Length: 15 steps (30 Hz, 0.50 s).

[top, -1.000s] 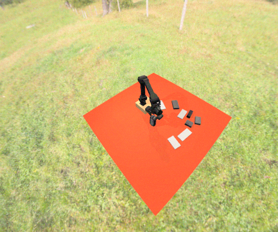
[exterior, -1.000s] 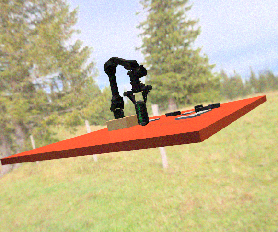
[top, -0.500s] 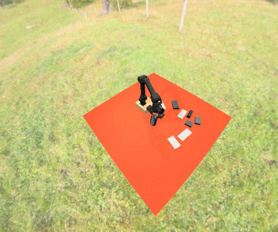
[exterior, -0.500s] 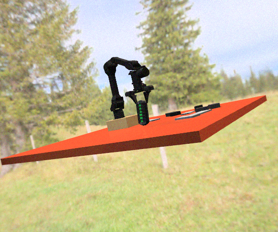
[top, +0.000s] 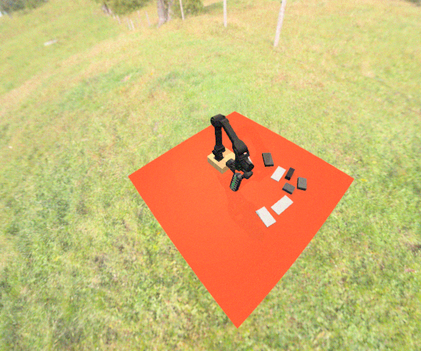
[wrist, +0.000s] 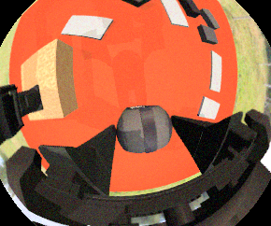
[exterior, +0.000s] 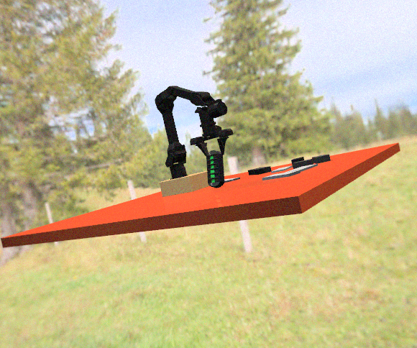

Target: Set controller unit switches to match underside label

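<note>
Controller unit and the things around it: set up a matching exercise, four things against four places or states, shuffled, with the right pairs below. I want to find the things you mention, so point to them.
1. Controller unit [top: 235,181] [exterior: 215,169] [wrist: 144,129]
2. Gripper [top: 239,175] [exterior: 215,151] [wrist: 143,123]
3. Wooden block [top: 217,164] [exterior: 184,184] [wrist: 50,79]
4. Bench [top: 203,226] [exterior: 145,216] [wrist: 139,70]

A. light tan, under the arm's foot
B. orange-red, bearing white plates and dark modules
C. shut on something between its two fingers
D. stood on end, its green-marked switches in a column

1-D
2-C
3-A
4-B
</note>
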Available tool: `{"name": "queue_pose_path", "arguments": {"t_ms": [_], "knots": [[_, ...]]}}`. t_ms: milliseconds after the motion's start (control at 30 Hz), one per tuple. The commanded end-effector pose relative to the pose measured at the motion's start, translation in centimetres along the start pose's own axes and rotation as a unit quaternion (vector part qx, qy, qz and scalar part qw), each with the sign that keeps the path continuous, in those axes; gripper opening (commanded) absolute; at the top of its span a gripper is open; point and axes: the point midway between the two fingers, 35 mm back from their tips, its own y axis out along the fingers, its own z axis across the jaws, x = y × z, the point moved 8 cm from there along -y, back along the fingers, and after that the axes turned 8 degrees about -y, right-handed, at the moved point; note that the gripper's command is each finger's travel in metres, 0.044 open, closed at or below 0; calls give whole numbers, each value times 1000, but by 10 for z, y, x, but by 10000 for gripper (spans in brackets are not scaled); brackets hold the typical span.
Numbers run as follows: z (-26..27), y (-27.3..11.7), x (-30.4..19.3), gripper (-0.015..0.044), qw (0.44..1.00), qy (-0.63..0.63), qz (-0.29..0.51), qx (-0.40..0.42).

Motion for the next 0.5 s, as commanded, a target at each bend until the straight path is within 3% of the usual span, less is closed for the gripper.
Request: {"name": "queue_pose_path", "arguments": {"t_ms": [0,467], "knots": [[1,3,6,338,1000,2,-4,5],[-1,5,22,338,1000,2,-5,5]]}}
